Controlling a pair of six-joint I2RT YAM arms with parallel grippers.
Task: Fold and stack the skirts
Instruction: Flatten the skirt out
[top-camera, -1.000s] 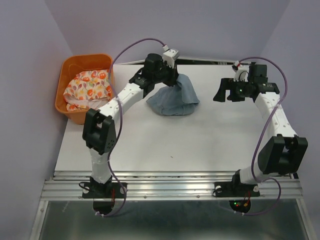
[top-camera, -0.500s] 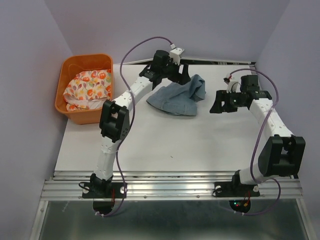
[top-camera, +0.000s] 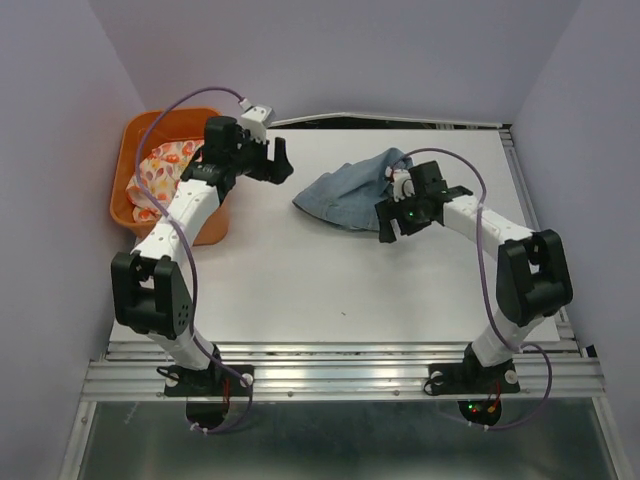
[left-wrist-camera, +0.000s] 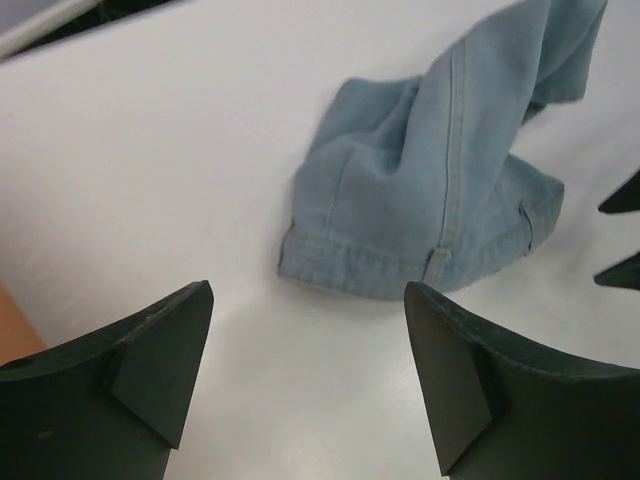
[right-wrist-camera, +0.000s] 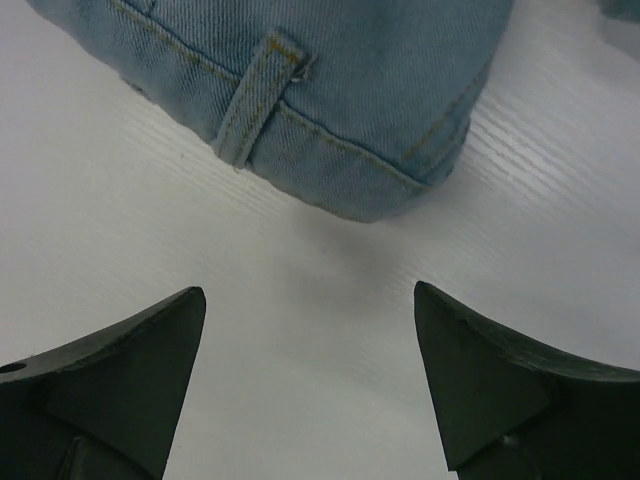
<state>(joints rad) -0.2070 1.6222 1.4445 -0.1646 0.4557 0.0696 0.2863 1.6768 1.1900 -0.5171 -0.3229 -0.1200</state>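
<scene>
The light blue denim skirt (top-camera: 345, 195) lies crumpled on the white table (top-camera: 300, 280), held by neither gripper. My left gripper (top-camera: 283, 163) is open and hangs to the skirt's left, apart from it. In the left wrist view the skirt (left-wrist-camera: 430, 190) lies ahead of the open left gripper (left-wrist-camera: 307, 300). My right gripper (top-camera: 388, 222) is open at the skirt's near right edge. In the right wrist view the right gripper (right-wrist-camera: 310, 300) sits just short of the skirt's hem and belt loop (right-wrist-camera: 255, 100). The floral skirt (top-camera: 165, 165) is bunched in the basket.
An orange plastic basket (top-camera: 130, 215) stands at the table's back left corner, with my left arm stretched across its right side. Purple walls close in the left, back and right. A metal rail (top-camera: 340, 365) runs along the near edge.
The left gripper opened, let go of the lifted denim skirt and swung left toward the basket. The skirt dropped into a flatter heap. The right arm moved left to the skirt's edge.
</scene>
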